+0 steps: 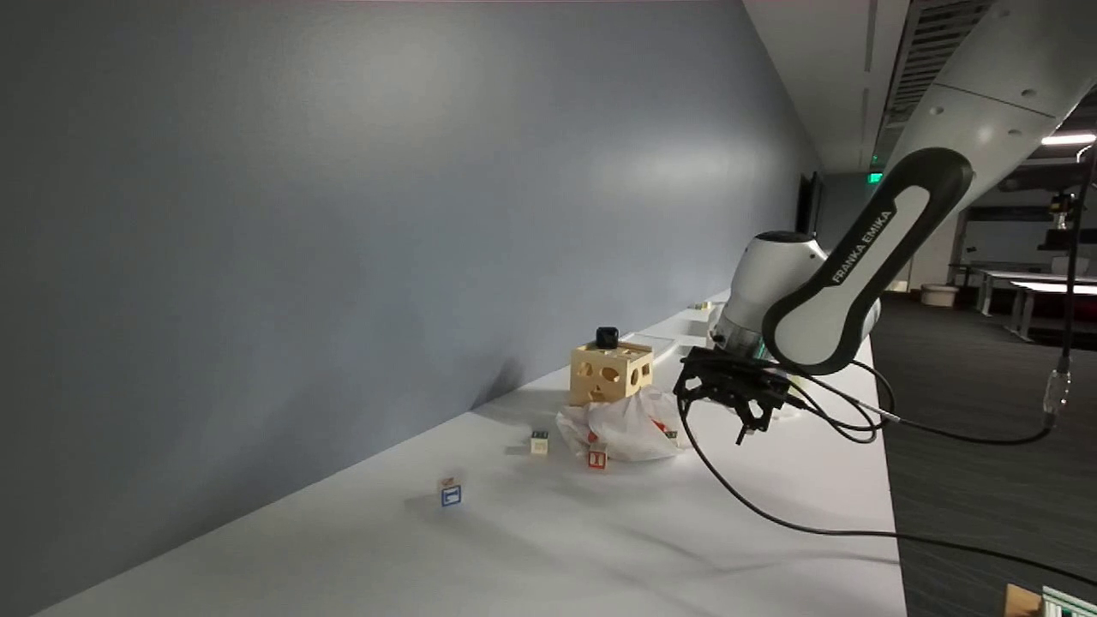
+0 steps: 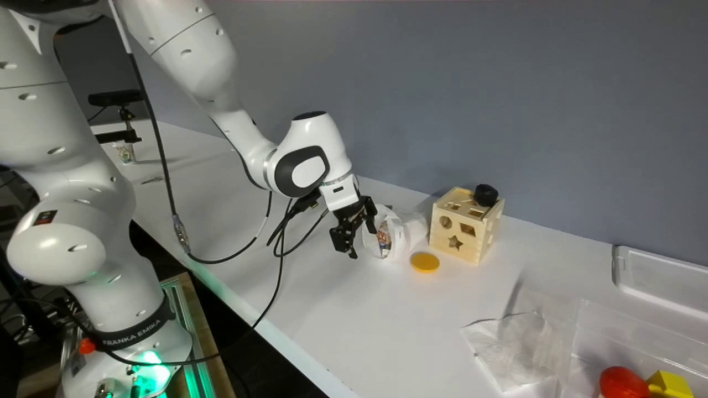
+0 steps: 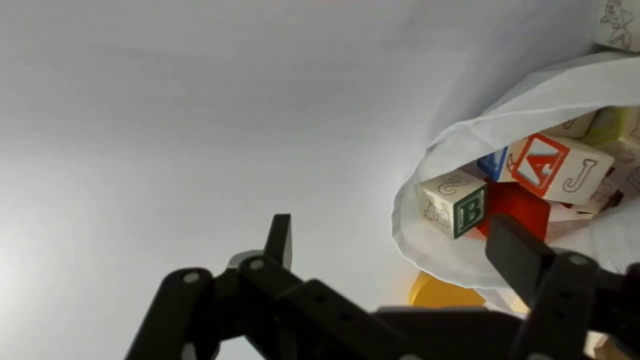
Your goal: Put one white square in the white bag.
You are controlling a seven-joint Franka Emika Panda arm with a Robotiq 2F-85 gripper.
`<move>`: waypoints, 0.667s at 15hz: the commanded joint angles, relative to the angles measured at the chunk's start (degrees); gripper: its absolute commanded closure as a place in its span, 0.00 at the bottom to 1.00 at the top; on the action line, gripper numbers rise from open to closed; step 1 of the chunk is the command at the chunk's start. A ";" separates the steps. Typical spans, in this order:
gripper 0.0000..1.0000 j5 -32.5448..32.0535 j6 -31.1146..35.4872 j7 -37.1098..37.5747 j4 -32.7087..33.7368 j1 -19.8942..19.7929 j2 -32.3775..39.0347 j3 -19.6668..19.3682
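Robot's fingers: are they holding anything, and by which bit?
Nothing is held: the fingers are spread wide, pinching neither the B block nor the white bag.

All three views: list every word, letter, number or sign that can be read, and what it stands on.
"FRANKA EMIKA": robot arm.
"FRANKA EMIKA": robot base.
"A", red: lettered cube in the white bag.
"J", outlined: the same lettered cube.
"B", green: neighbouring cube.
"2" or "Z", outlined: neighbouring cube too.
Too small, blurred or hidden to read: green sign, red-framed block, blue-framed block, arm label, other bagged cubes.
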 commanded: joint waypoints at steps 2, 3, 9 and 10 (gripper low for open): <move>0.00 -2.86 3.89 4.08 2.31 -0.82 5.02 -0.24; 0.00 -3.54 5.19 4.89 2.70 -0.93 6.17 -0.55; 0.04 -2.22 13.74 4.38 3.76 0.41 11.70 -0.89; 0.12 -2.01 14.57 4.36 3.83 0.68 12.27 -0.90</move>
